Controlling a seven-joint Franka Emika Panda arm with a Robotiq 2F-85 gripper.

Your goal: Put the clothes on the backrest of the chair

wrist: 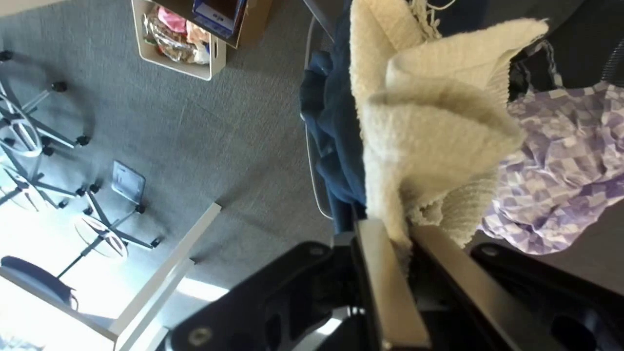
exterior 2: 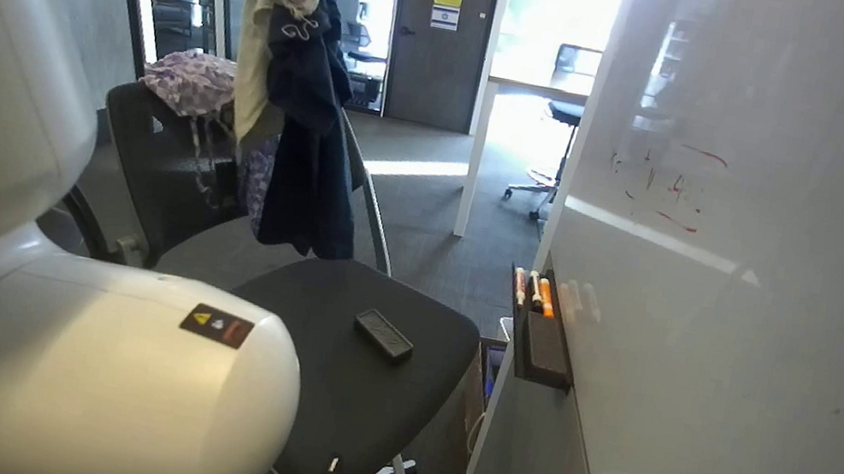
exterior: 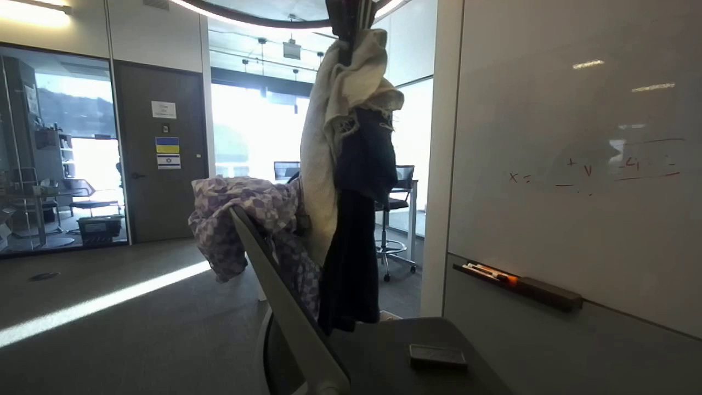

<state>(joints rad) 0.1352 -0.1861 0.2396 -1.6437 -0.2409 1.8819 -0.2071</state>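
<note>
clothes aren't on the chair yet: hanging in one limp column down the middle of an exterior view, on the seat side of the backrest. cream cloth on top, navy garment below.

claw is clamped on the gathered end of the cream cloth, lower middle of the wrist view. can't tell if the navy is pinched too or just tangled along. grip is up at top center, i'd guess so the long drop can clear the top edge. navy hem hangs low by the rear of the seat; touching or not, can't tell.

patterned garment drapes over the top edge, left of the clothes in both exterior views. probably why the bundle is off to its right: free edge there.

next likely needs a move back across the edge, then down, so weight splits both sides. let go here and it'd probably slump onto the seat, toward the small dark block. white arm fills the lower left, whiteboard the right.
</note>
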